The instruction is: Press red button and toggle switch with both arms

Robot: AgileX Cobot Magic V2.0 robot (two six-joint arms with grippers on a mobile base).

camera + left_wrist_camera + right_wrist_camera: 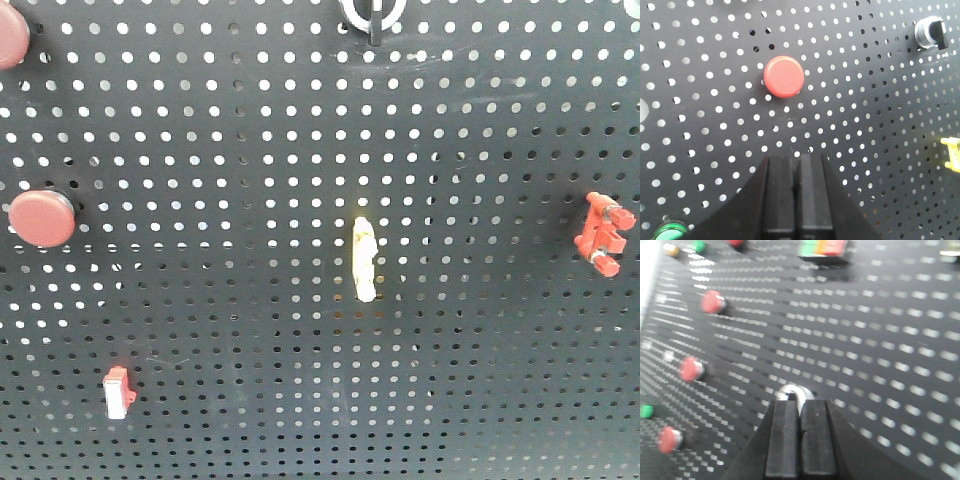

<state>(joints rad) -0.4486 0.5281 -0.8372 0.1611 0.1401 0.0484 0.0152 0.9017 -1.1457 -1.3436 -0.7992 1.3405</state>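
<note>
The red button (784,76) sits on the black board (865,125), just above the left gripper (797,161), with some bare board between them. That gripper's two fingers are pressed together and hold nothing. The switch (795,391) shows as a white ring right at the tip of the right gripper (800,403). That view is blurry, so I cannot tell if they touch. Its fingers are pressed together too, with nothing in them. A yellow peg (365,260) sticks out mid-board.
</note>
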